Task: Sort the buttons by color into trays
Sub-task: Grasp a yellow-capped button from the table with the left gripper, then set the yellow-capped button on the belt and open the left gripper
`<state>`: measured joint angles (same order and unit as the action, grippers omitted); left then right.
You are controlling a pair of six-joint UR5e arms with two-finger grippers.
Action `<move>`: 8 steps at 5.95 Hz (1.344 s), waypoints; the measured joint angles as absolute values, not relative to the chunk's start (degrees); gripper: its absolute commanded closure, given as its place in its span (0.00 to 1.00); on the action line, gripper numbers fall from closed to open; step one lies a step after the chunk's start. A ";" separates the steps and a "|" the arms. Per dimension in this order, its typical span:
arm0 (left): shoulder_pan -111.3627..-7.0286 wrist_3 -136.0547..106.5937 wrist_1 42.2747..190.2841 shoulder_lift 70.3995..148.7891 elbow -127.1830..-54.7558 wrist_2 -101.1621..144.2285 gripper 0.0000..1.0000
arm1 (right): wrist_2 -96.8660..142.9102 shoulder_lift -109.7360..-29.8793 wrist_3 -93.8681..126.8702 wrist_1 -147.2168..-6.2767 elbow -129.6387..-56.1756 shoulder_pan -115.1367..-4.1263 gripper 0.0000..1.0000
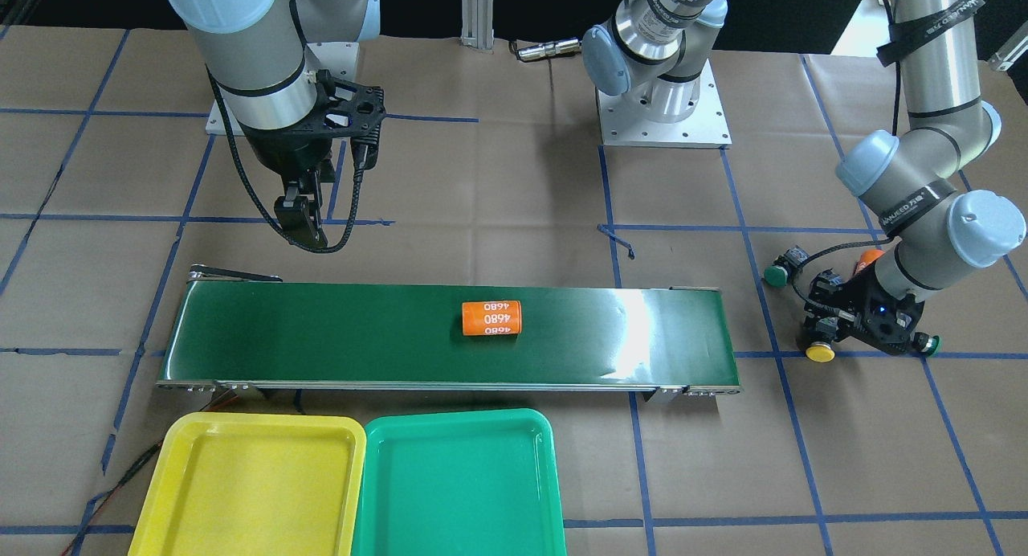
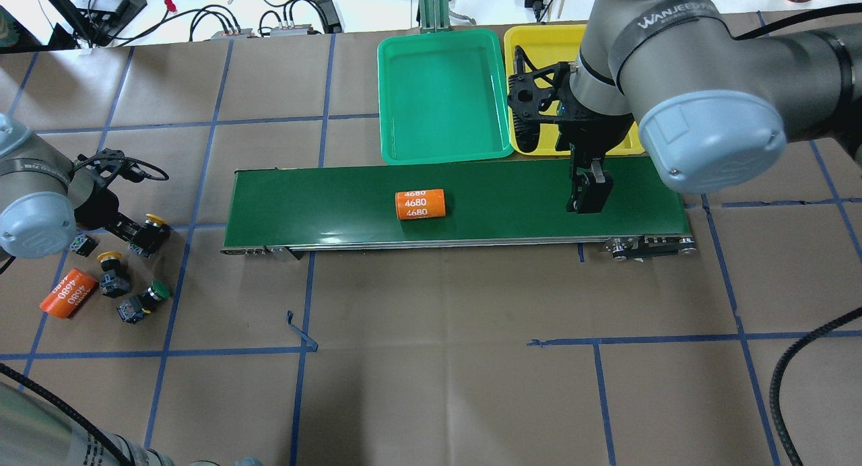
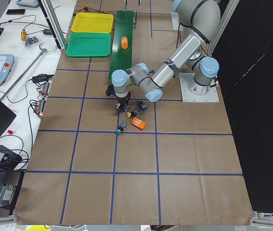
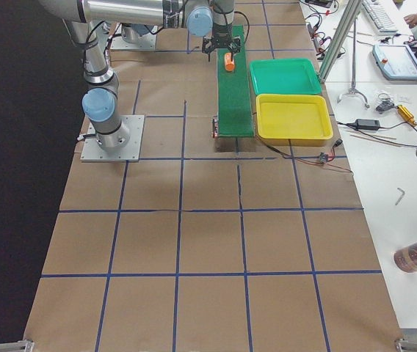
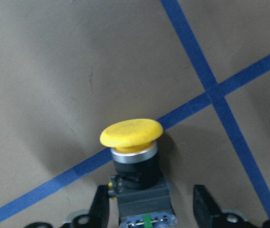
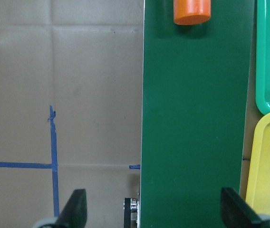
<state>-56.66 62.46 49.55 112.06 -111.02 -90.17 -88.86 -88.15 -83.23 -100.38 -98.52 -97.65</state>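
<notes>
The left gripper straddled a yellow-capped black plastic push-button, jaws parted, not clamping; the right gripper gaped empty above the long dark-green conveyor belt.

- The table: brown paper, blue tape grid.
- A belt lies lengthwise across its middle.
- A green tray and a yellow tray sit side by side at the edge opposite the robot.
- The buttons and an orange cylinder lie near the left end.

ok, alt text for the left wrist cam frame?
A yellow-capped button with a black body sits on the brown paper table between the two fingers of the open left pincer, neither visibly gripping it. Blue tape lines cross behind it.
</notes>
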 measured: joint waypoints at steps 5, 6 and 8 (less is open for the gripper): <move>-59.56 69.13 53.03 104.94 -110.87 -89.94 1.00 | -88.89 -88.06 -83.23 -100.29 -98.52 -97.64 0.00; -62.55 76.59 54.37 102.15 -110.88 -89.77 1.00 | -88.93 -88.06 -83.23 -100.29 -98.52 -97.64 0.00; -69.55 92.03 55.04 100.32 -110.46 -89.41 1.00 | -88.95 -88.07 -83.23 -100.22 -98.53 -97.58 0.00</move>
<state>-69.55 92.03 55.04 100.32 -110.46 -89.41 -88.95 -88.07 -83.23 -100.22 -98.53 -97.58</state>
